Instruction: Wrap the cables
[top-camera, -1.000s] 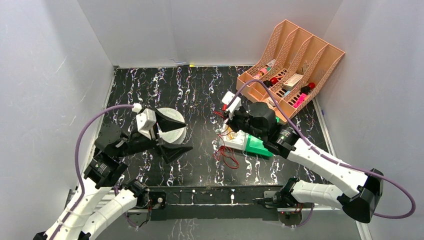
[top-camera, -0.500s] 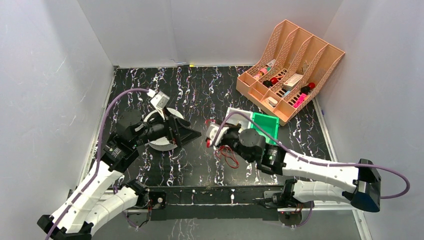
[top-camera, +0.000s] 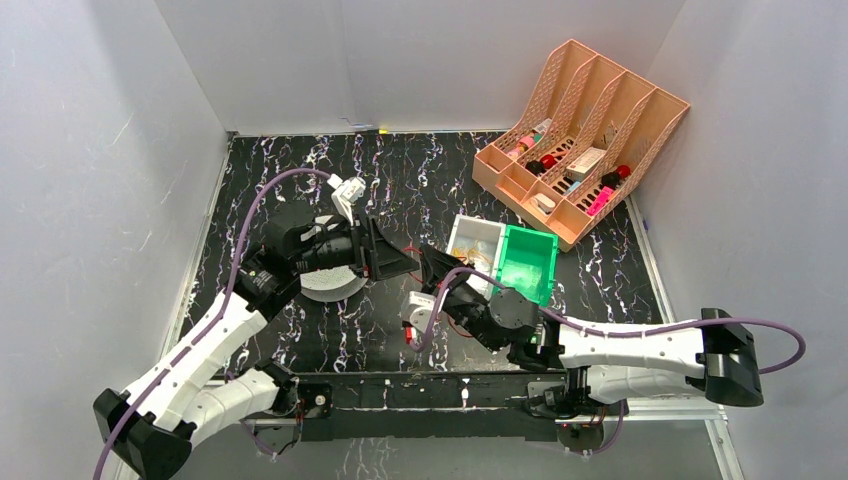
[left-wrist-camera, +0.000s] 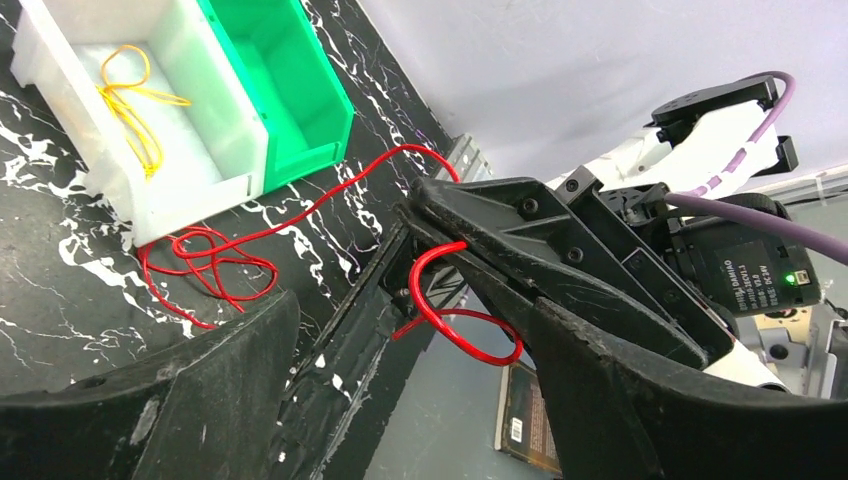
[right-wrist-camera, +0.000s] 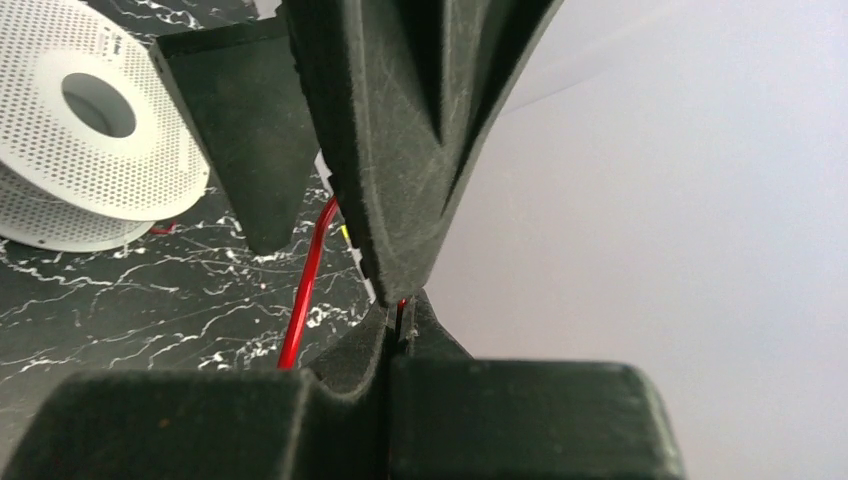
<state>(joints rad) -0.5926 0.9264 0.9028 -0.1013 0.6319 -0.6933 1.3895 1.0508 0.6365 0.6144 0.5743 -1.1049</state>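
Note:
A thin red cable (left-wrist-camera: 330, 200) runs from a tangled heap (left-wrist-camera: 210, 265) on the table up to my right gripper (left-wrist-camera: 428, 205), which is shut on it. A short loop (left-wrist-camera: 470, 340) hangs below those tips. In the right wrist view the red strand (right-wrist-camera: 402, 312) shows pinched between the closed fingers of the right gripper (right-wrist-camera: 402, 320). My left gripper (left-wrist-camera: 415, 310) is open, its fingers either side of the right gripper's tips and the hanging loop, holding nothing. From above, the left gripper (top-camera: 405, 264) and right gripper (top-camera: 432, 264) meet mid-table, with cable (top-camera: 455, 325) lying below them.
A white perforated spool (top-camera: 322, 284) lies under the left arm. A white bin (top-camera: 470, 240) holding yellow wire (left-wrist-camera: 130, 100) stands beside a green bin (top-camera: 530, 262). A pink divided organizer (top-camera: 590, 130) with small items stands at the back right.
My right gripper has swung from the bins toward the left and the near edge, drawing the red cable with it. The left gripper left the spool and moved right to meet it.

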